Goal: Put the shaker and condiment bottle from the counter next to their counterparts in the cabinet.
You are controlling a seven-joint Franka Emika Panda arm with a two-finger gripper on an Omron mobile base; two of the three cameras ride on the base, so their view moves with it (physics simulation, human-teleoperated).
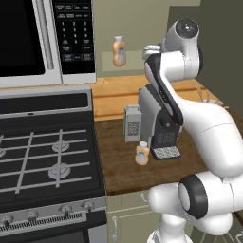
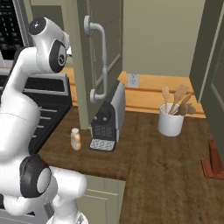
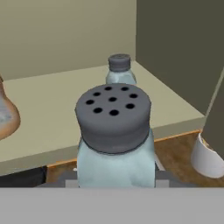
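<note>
Gripping the shaker (image 3: 114,131), pincer (image 3: 114,177) raised before the cabinet shelf (image 3: 57,113).
Second shaker (image 3: 119,70) stands on the shelf beyond the held one.

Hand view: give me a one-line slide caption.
Gripper holds the blue shaker before the cabinet shelf, its twin shaker standing behind.

orange bottle (image 3: 6,114) cropped, claw fingertips hidden

Kitchen: gas stove (image 1: 45,156), microwave (image 1: 42,40), wood counter (image 2: 175,170)
</note>
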